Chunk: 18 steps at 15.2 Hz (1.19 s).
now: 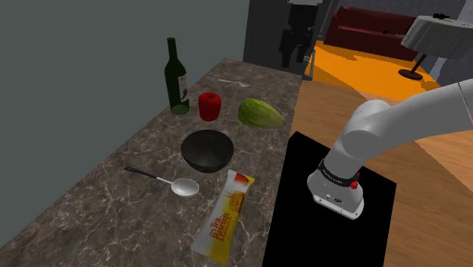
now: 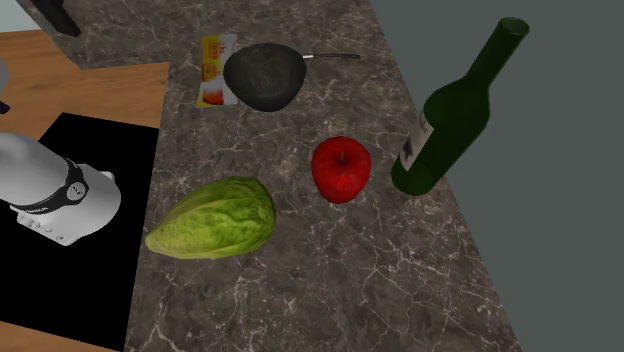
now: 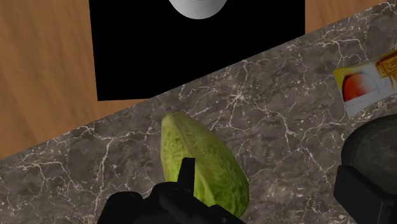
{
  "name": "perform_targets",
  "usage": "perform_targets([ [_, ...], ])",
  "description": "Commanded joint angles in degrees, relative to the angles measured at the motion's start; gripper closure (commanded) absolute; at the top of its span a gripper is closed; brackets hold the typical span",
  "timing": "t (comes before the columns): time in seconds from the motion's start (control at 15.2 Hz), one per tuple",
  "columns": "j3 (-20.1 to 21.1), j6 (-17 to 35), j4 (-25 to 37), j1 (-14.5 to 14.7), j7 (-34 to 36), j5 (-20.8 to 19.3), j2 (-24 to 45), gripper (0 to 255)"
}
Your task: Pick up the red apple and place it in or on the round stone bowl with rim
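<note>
So far nothing is done: the red apple (image 1: 210, 106) sits untouched on the table (image 1: 106, 208), just beyond the empty stone bowl (image 1: 207, 149) in the shoulder view, and I cannot tell how my jaws stand.

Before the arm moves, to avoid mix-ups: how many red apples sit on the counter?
1: the round red apple, between the dark green glass bottle and the green leafy vegetable; none looks hidden.
</note>
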State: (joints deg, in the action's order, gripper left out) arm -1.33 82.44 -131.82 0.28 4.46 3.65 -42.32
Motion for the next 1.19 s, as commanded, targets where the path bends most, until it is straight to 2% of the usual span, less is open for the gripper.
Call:
perform_targets([
  [0.0, 0.0, 0.0, 0.0, 0.0, 0.0, 0.0, 0.0, 0],
  [0.59, 7.4, 15.1, 1.1, -1.3, 15.3, 4.4, 13.4, 0],
  [1.12, 12.1, 26.2, 7.9, -2.6, 28.7, 4.1, 28.8, 0],
])
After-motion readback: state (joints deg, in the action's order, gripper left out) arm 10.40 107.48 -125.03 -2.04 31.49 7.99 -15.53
